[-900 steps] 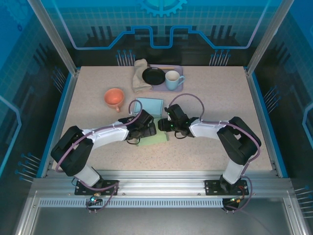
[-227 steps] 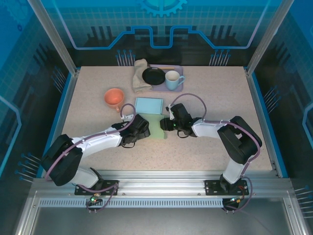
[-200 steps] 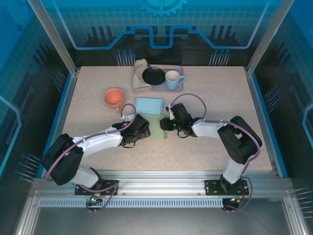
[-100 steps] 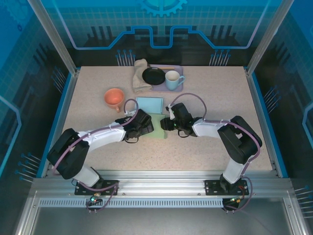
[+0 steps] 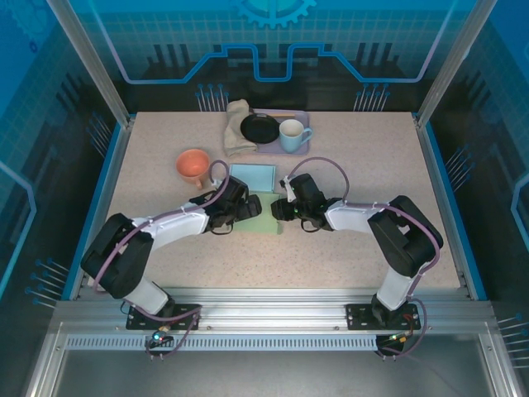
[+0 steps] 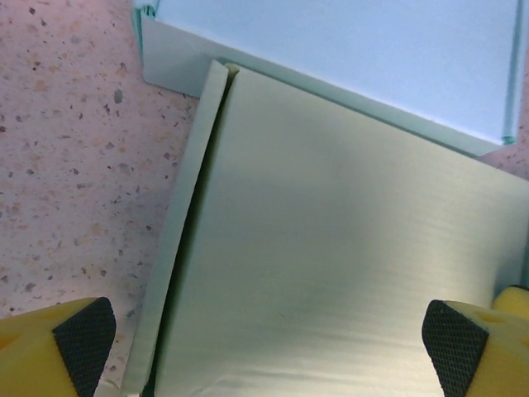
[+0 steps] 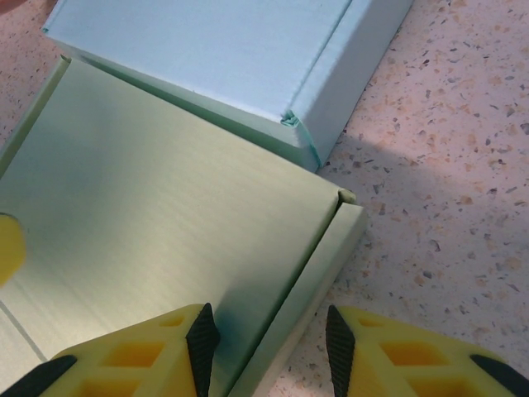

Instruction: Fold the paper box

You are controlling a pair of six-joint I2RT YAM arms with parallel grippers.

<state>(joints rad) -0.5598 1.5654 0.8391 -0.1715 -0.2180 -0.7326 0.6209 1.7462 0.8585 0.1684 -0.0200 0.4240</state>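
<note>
At the middle of the tabletop (image 5: 372,198): the paper box (image 5: 252,176) is lying partly folded, well apart from every edge.
Blue half (image 7: 207,50): this closed, pale-blue part is sitting on the far side of the box, and its near wall is touching the far end of the green panel (image 6: 331,248).
Green panel: it is lying open and flat, stretching from the blue half toward the near edge of the tabletop.
Left flap (image 6: 178,248): a narrow strip is running along the panel's left side, with a dark crease line showing between the two.
Right flap (image 7: 306,281): a matching strip is running along the panel's right side, lying close to the tabletop.
Left gripper (image 6: 269,332): it is hovering over the near part of the panel with its jaws standing wide. One black pad (image 6: 85,331) is hanging just outside the left flap and the other is over the panel's right side. It is gripping nothing.
Right gripper (image 7: 271,339): its jaws are standing narrowly parted, astride the right flap. One finger (image 7: 202,335) is over the panel and the other over bare tabletop. Whether the pads are touching the paper cannot be told.
Far edge: a tray (image 5: 279,150) is carrying a black dish (image 5: 259,128) and a mug (image 5: 291,135), and a beige cloth (image 5: 237,132) is lying against its left side.
Left of the box: an orange cup (image 5: 193,165) is standing near the blue half.
</note>
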